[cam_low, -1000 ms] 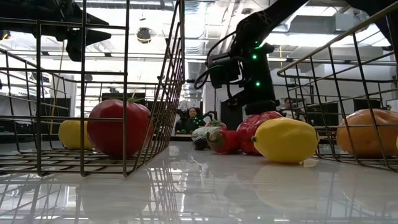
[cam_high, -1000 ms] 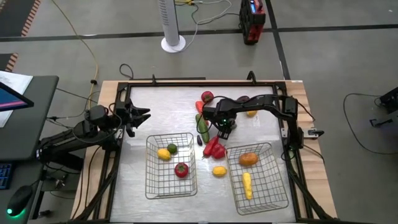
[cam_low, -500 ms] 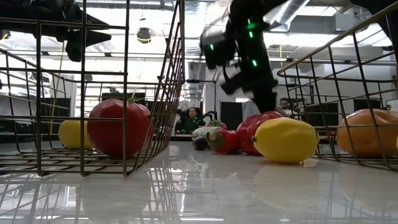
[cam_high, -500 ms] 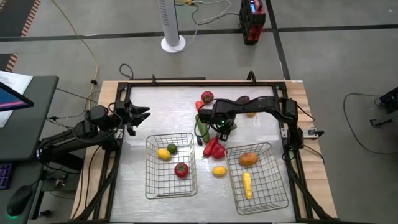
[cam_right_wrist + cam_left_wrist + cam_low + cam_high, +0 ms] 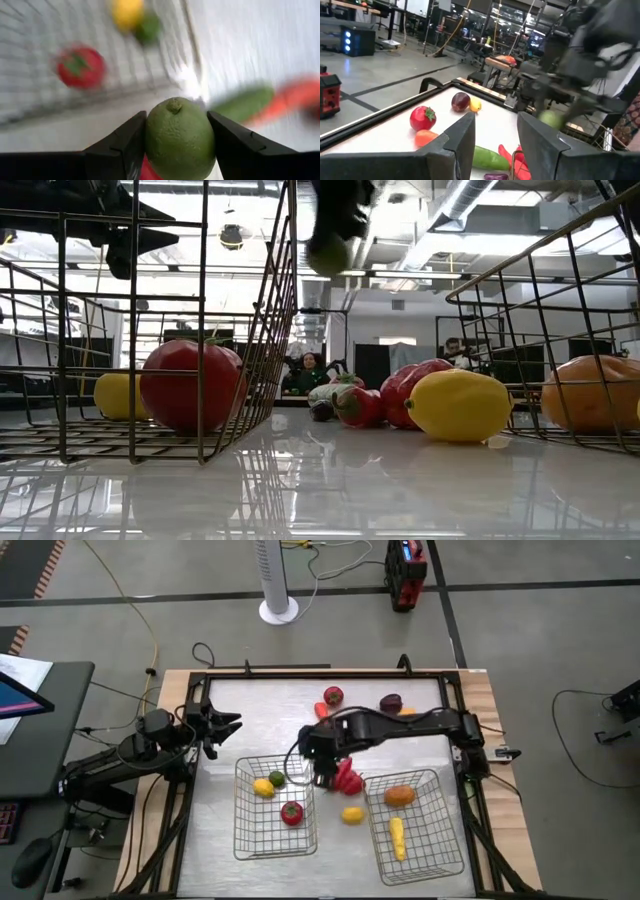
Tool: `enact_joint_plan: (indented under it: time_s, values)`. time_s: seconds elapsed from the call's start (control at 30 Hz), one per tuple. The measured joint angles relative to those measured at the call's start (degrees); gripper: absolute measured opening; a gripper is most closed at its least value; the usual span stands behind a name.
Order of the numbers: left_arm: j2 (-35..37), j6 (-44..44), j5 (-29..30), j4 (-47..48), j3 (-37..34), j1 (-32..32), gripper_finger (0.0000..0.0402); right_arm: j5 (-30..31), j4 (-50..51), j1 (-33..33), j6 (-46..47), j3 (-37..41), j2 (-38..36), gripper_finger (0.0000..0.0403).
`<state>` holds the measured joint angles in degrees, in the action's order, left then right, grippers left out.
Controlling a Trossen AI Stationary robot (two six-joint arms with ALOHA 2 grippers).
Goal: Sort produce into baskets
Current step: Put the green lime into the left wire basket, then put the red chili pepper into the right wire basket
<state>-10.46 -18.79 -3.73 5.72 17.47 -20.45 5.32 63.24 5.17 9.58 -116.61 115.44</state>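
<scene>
Shiny white tabletop [image 5: 230, 720], wire baskets side by side near the front, loose produce scattered behind and between them. So at that point the right gripper [image 5: 176, 131] had its two fingers clamped on a lime [image 5: 179, 138], held up in the air, not resting on anything. From overhead it sat right over the far corner of the left basket [image 5: 243, 840], on the side facing the other basket. That basket already had a tomato [image 5: 291, 812], a lemon [image 5: 263, 787] and a green round thing [image 5: 277, 778] in it.

The bit that mattered: the basket's open interior lay just beyond the lime, toward the left arm's side, so I'd guess it only needed a short carry inward past the rim wire before a drop would land inside. Letting go where it hung looked risky, it could clip the wire and roll out toward the red peppers [image 5: 346, 777].

The left gripper [image 5: 228, 724] was parked well off at the table's edge, fingers apart, holding nothing.
</scene>
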Motion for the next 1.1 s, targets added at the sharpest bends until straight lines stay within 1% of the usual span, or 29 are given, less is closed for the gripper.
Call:
enact_joint_plan:
  time_s: [0.17, 0.23, 0.3, 0.5, 0.6, 0.67, 0.73, 0.8, 0.97, 1.1]
  values:
    - [0.0, 0.0, 0.0, -0.2, 0.0, 0.0, 0.0133, -1.4, -14.2, 3.7, -6.8, 0.0, 0.1, 0.0242]
    - [0.0, 0.0, 0.0, -0.2, 0.0, 0.0, 0.0133, -1.8, -17.7, 4.3, -7.9, 0.0, 0.1, 0.025]
    - [0.0, -0.3, 0.0, -0.2, 0.0, 0.0, 0.0133, -2.8, -18.6, 4.2, -8.1, 0.0, 0.1, 0.0261]
    - [0.0, -0.9, -0.3, -0.2, 0.0, 0.0, 0.0133, -6.8, -14.6, 2.8, -5.2, 0.0, 0.2, 0.0302]
    - [0.0, -0.9, -0.3, -0.2, 0.0, 0.0, 0.0133, -6.9, -8.0, 2.5, -5.1, 0.0, 0.2, 0.0322]
    - [0.0, -0.6, -0.3, -0.2, 0.0, 0.0, 0.0133, -6.2, -3.0, 2.1, -5.0, 0.0, 0.2, 0.0331]
    - [0.0, -0.4, 0.0, -0.2, 0.0, 0.0, 0.0133, -4.2, 2.2, 2.1, -4.3, 0.0, 0.2, 0.0335]
    - [0.0, -0.4, 0.0, -0.2, 0.0, 0.0, 0.0133, -2.6, 5.0, 2.1, -3.5, 1.2, 0.1, 0.0337]
    - [0.0, -0.4, 0.0, -0.2, 0.0, 0.0, 0.0133, -2.3, 6.4, 2.1, -3.5, 6.7, 0.3, 0.0338]
    - [0.0, -0.5, -0.5, -0.2, 0.0, 0.0, 0.0133, -2.1, 1.6, 2.1, -4.9, 11.9, 0.0, 0.0338]
